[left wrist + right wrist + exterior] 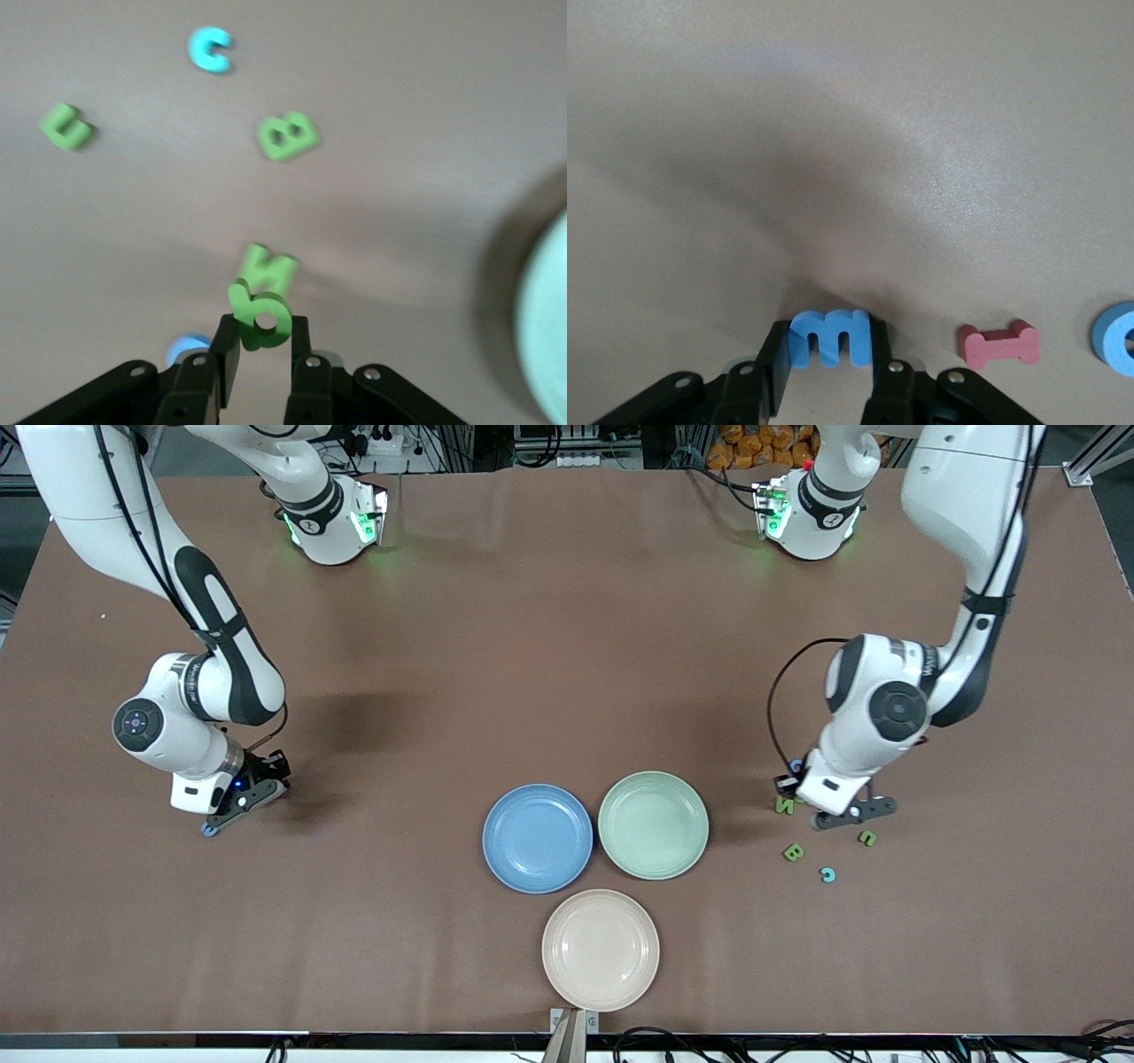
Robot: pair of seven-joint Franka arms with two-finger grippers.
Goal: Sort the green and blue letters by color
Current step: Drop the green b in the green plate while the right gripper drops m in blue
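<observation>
Left gripper (258, 347) clamped on a green letter (258, 316) above the desk (567, 646) near the green N (266, 266), right gripper (828, 363) closed on a blue m (830, 337) at desk level.

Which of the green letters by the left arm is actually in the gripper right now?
The green letter with the round hole, pinched upright between the left gripper fingers. The green N, green B and the third green piece lie flat on the table.

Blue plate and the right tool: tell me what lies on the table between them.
Nothing: the front view shows bare brown table from the right tool, shut on a blue m, to the blue plate.
</observation>
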